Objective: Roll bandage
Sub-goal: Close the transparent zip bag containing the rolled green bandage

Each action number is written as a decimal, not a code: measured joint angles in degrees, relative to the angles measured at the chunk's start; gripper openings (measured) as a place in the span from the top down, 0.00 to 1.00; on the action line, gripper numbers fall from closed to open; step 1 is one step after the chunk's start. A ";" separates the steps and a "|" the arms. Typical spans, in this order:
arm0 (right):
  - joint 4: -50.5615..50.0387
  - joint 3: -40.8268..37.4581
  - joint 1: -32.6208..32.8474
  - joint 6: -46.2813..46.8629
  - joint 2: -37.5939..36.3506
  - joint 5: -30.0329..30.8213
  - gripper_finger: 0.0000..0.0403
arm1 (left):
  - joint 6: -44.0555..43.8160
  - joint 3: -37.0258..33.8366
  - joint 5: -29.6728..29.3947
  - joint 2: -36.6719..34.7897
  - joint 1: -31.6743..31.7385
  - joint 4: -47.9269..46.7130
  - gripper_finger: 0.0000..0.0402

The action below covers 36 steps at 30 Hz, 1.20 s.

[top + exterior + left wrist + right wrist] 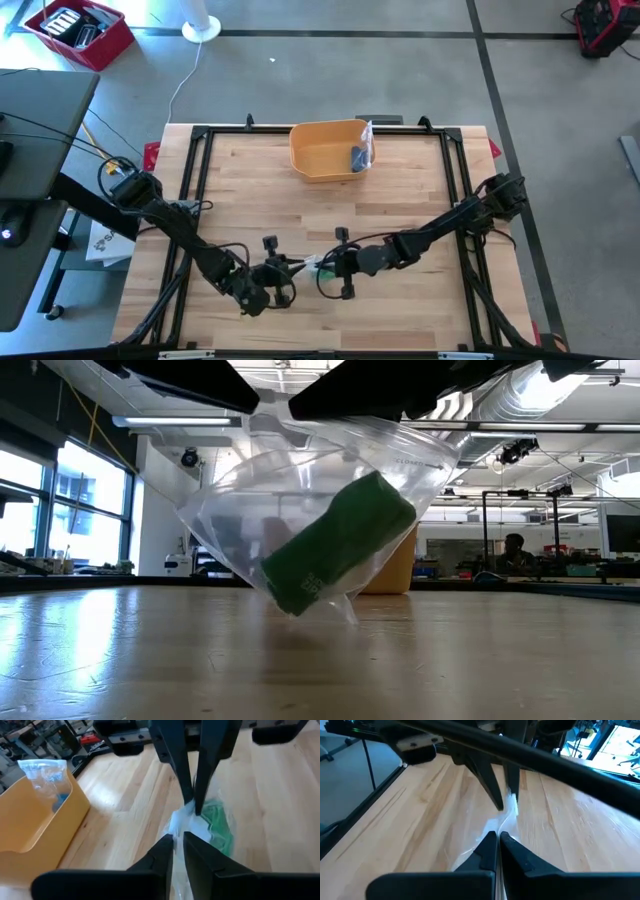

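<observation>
Both arms are dark, almost black, and made of slim tube segments joined by thicker rounded joints. Thin black cables run along them and make small loops near the wrists. The left arm (pixel 185 240) has a bulky shoulder block with a few small orange-yellow parts and wires. The right arm (pixel 440 228) has a similar dark block at its base. The fingers (pixel 172 857) are flat, matte black and narrow toward the tips, fixed on a wide black crossbar.

Standing on the wooden table (pixel 400 190): an orange bin (pixel 322 158) near the far edge, holding a small bag (pixel 361 150).
</observation>
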 joint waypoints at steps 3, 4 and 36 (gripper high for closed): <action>0.08 0.02 -0.02 0.00 0.00 -0.08 1.00 | 0.03 0.00 -0.30 -0.64 -0.08 -0.01 0.87; 0.08 0.02 -0.02 0.00 0.00 -0.13 1.00 | -0.03 0.00 -0.38 -0.66 -0.10 0.09 0.87; -3.61 0.05 0.04 1.56 -0.11 -3.11 1.00 | 7.46 0.00 8.32 -2.19 1.76 1.58 0.83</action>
